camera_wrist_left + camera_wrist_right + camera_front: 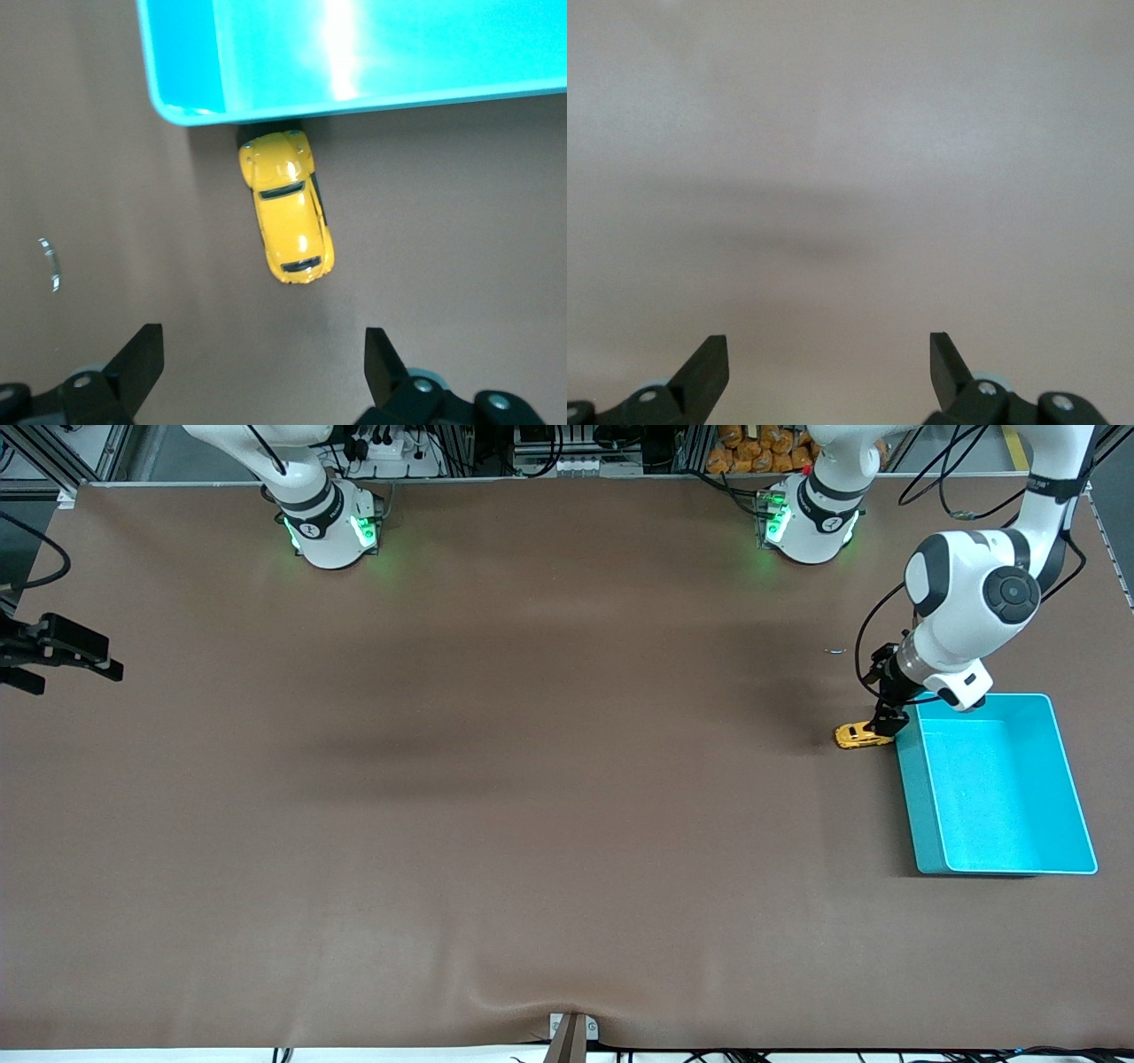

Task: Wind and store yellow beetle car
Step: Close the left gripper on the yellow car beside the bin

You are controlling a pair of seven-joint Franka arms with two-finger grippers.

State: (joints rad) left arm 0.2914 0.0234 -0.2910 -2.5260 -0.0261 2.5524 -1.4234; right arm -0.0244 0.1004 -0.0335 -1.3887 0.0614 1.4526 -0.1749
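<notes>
Turquoise bin sits lowest in the front view, at the left arm's end of the brown table. My left gripper hangs just over the yellow beetle car, fingers spread wide, gripping nothing. That car stands on the table with one end touching the bin's outer wall, centre of the left wrist view. My right gripper waits over bare table at the front view's left edge, fingers wide too.

right end effector spread wide above bare table.
</notes>
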